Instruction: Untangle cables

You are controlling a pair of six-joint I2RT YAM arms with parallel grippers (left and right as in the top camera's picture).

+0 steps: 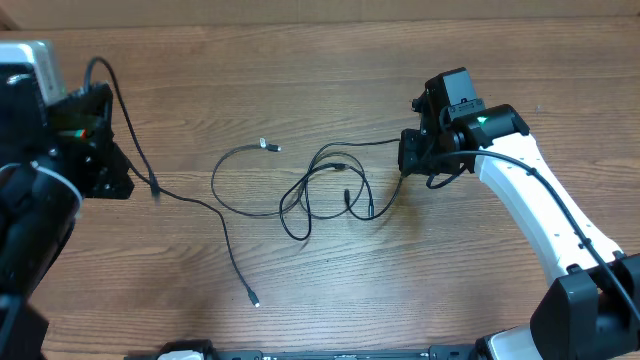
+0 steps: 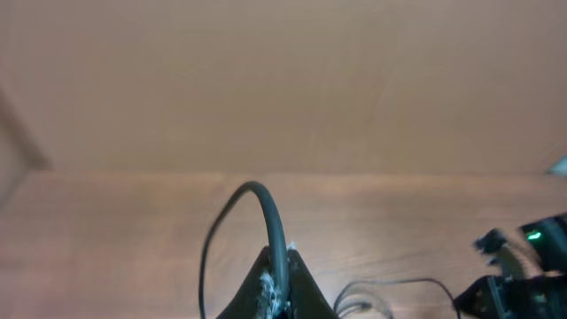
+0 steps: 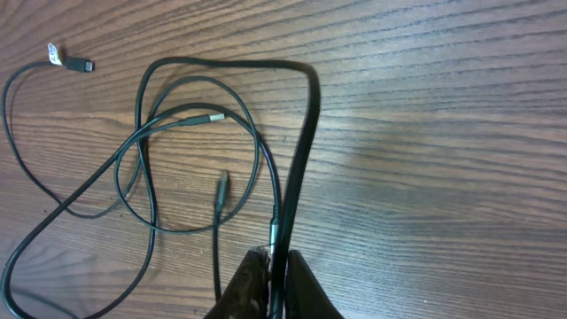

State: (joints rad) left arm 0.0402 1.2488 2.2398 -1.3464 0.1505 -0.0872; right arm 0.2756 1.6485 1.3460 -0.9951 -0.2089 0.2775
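Several thin black cables (image 1: 330, 185) lie in overlapping loops at mid-table. One strand runs right into my right gripper (image 1: 406, 166). In the right wrist view that gripper (image 3: 276, 270) is shut on this cable (image 3: 301, 133), with the loops (image 3: 190, 159) and small plug ends (image 3: 80, 64) spread to its left. Another cable (image 1: 140, 160) hangs clear of the tangle from my left gripper (image 1: 102, 102) at the far left, with its free plug end (image 1: 253, 298) near the front. In the left wrist view the gripper (image 2: 279, 288) is shut on that cable (image 2: 259, 193), which arches above the fingers.
A plug with a white tag (image 1: 268, 146) lies behind the tangle. My right arm's white link (image 1: 540, 210) slants to the front right corner. The left arm's dark body (image 1: 30, 230) fills the left edge. The right gripper (image 2: 523, 261) shows in the left wrist view.
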